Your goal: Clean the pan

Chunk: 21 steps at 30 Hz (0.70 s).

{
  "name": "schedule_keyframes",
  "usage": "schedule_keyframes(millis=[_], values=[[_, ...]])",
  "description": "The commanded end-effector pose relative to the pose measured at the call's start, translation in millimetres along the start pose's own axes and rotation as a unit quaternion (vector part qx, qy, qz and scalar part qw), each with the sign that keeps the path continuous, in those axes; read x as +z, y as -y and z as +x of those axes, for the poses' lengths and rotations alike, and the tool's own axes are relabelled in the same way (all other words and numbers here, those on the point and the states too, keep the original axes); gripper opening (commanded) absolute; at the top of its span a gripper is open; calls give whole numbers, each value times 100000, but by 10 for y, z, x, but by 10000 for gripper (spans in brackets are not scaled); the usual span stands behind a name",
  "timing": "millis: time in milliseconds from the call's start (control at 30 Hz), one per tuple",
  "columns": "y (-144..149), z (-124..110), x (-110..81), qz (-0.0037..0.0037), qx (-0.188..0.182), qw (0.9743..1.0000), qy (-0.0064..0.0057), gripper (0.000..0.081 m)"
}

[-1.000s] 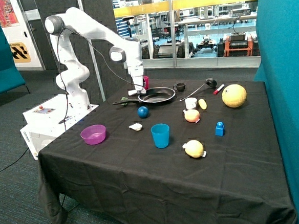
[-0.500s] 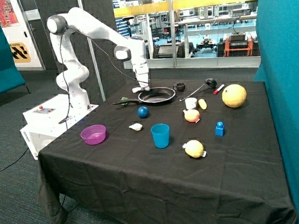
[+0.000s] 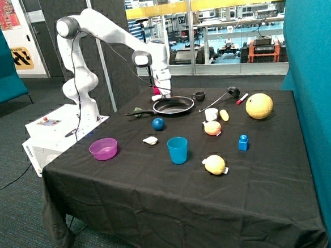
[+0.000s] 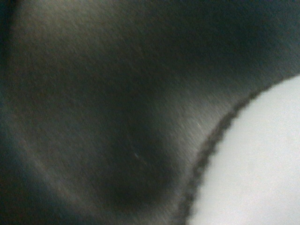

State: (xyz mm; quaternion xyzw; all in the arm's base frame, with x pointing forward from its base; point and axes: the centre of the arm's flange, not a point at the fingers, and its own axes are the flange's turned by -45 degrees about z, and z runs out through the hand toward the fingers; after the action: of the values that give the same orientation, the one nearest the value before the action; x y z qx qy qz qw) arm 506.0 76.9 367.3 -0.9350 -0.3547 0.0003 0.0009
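Note:
The black pan with a shiny rim sits at the far side of the table, its thin handle pointing toward the robot base. My gripper hangs low over the pan's rim on the handle side, with a small white sponge at its tip. In the wrist view the pan's dark inner surface fills most of the picture from very close. The white sponge with a dark edge lies against it.
A blue ball, purple bowl and blue cup stand in front of the pan. Beside the pan are a small black cup, black ladle, white cup and yellow ball.
My gripper has moved with the white sponge from the handle end along the pan's rim toward the far side. The pan has stayed in place.

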Motion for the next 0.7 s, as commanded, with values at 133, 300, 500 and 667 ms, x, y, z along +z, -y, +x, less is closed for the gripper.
schedule_keyframes(millis=[133,300,500,667], values=[[184,318,89,-93,-2001,99980,7,0],[194,399,148,-93,-1876,99982,7,0],[166,453,241,-93,-1178,99993,6,0],[137,446,330,-93,-602,99998,6,0]])
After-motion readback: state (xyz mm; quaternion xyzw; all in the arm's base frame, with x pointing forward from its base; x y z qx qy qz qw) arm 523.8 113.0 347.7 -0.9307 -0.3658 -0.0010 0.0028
